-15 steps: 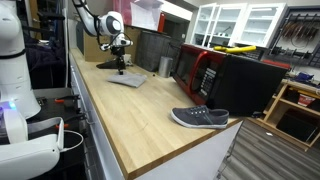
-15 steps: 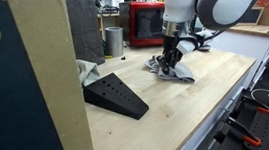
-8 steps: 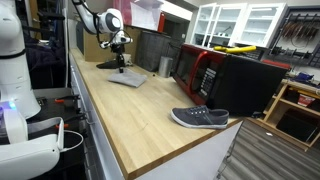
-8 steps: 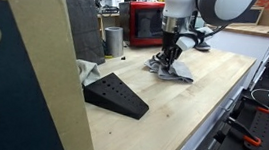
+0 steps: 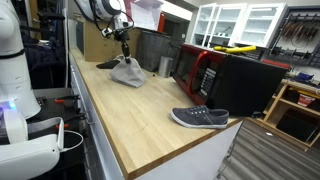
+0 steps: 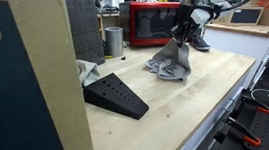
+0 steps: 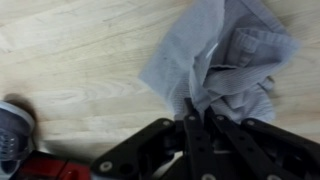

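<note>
The tool point(image 6: 184, 40) is closed on a pinch of the grey cloth point(image 6: 171, 61), and in the wrist view its two fingers stand tight together on a fold near the middle of the fabric point(image 7: 225, 55). The cloth hangs down from the tool point(image 5: 126, 52) like a small tent. Its upper part is raised above the worktop point(image 5: 130, 130), while its lower edges seem to rest on the wood in both exterior views. The cloth lies at the far end of the worktop, near the red microwave point(image 6: 150, 24) and the metal cup point(image 6: 113, 41). It is well apart from the black wedge point(image 6: 117, 93) and from the shoe point(image 5: 200, 118) at the other end. The step in hand looks like a lift of the cloth. To do it well, the grip should stay firm, because only a narrow fold is held and soft fabric can slide out between the fingers. The rise should be straight and slow, so that the hanging corners come free of the wood without swinging. It is also wise to keep the cloth away from the microwave and the cup, so that a loose corner does not catch on them. How many layers are in the pinch cannot be told from these views.
</note>
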`<act>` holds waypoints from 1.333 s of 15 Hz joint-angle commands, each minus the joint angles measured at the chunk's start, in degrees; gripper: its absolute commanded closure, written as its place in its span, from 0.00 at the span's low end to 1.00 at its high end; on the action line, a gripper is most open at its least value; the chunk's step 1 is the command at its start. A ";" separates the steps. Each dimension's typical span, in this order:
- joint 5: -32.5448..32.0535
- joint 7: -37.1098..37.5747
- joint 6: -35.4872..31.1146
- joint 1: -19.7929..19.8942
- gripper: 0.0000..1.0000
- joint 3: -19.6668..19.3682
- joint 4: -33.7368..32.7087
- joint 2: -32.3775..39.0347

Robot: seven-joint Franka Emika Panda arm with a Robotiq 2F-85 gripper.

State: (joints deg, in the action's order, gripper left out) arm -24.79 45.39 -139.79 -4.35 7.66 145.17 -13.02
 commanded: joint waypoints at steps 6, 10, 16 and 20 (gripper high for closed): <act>-4.48 6.29 2.04 16.71 0.98 -1.21 11.55 -17.67; -3.42 8.37 1.24 22.37 0.98 -2.09 12.90 -20.40; 7.51 5.38 -0.65 21.65 0.98 -6.75 11.42 -20.02; 8.57 5.78 -3.30 23.81 0.98 -6.09 10.30 -19.47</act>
State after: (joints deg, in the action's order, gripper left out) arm -17.62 51.57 -141.35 18.46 1.45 156.72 -32.86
